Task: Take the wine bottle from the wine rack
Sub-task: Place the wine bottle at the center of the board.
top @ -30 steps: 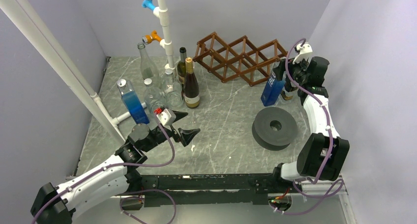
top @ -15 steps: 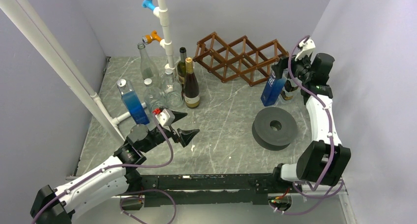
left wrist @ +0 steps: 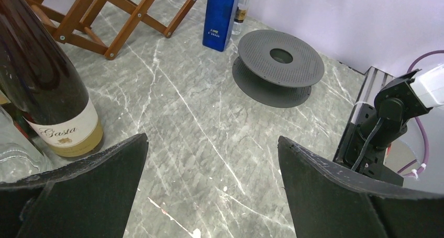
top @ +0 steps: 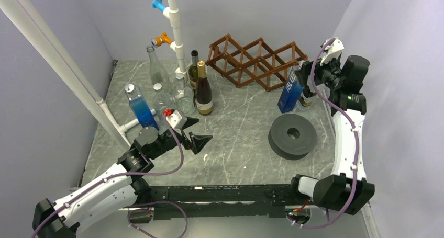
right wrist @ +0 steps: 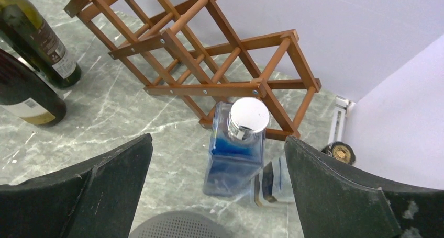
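Worktop (top: pixel 241 128): grey, marbled, carrying everything.

Wine rack (top: pixel 256 60) is sitting at the back, right of centre. No cell is showing a bottle.

Right hand (right wrist: pixel 218 139) is hovering over the rack's right end, spread wide and gripping nothing. Left hand (left wrist: pixel 212 141) is hanging low over the left side, also wide open and empty.

Blue bottle (right wrist: pixel 233 154), judged the task's one, is standing upright on the worktop just in front of the rack's right end, below the right hand.

Handling, judged: glass, so rigid, fairly heavy, slippery and breakable. The flat sides of the body, under the silver cap (right wrist: pixel 249 117), are offering the surest hold.
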### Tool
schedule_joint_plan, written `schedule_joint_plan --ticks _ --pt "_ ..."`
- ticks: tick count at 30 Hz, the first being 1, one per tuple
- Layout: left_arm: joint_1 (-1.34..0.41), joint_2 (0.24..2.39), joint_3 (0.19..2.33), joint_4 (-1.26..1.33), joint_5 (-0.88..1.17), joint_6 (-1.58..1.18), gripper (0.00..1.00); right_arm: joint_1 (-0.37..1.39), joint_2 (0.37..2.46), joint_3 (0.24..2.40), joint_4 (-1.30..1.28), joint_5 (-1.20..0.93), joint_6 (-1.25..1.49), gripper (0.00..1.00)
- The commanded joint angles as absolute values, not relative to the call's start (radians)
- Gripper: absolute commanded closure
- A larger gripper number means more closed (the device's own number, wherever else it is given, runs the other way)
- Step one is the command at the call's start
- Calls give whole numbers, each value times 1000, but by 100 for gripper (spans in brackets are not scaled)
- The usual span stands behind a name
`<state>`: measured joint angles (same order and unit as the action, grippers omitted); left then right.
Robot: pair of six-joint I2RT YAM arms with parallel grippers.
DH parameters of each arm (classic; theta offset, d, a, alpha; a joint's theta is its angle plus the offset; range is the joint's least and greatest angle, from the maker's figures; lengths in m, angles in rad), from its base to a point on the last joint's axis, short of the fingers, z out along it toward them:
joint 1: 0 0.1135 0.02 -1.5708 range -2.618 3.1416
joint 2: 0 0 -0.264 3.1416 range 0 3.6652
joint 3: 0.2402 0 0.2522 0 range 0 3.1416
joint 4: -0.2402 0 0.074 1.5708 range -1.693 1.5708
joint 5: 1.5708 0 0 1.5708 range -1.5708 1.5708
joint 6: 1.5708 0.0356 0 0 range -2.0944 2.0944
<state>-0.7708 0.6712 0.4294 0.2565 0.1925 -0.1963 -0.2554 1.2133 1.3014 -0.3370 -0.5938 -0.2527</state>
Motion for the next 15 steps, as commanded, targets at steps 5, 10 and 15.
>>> schedule_joint_plan --ticks 5,10,15 --pt "-768 682 542 122 155 -222 0 -276 1100 1320 -475 -526 -290 0" --pt "-766 685 582 67 137 -220 0 -279 1038 1290 -506 -441 -237 0" --pt "-761 685 607 33 119 -224 1 -278 982 1252 -526 -337 -118 0"
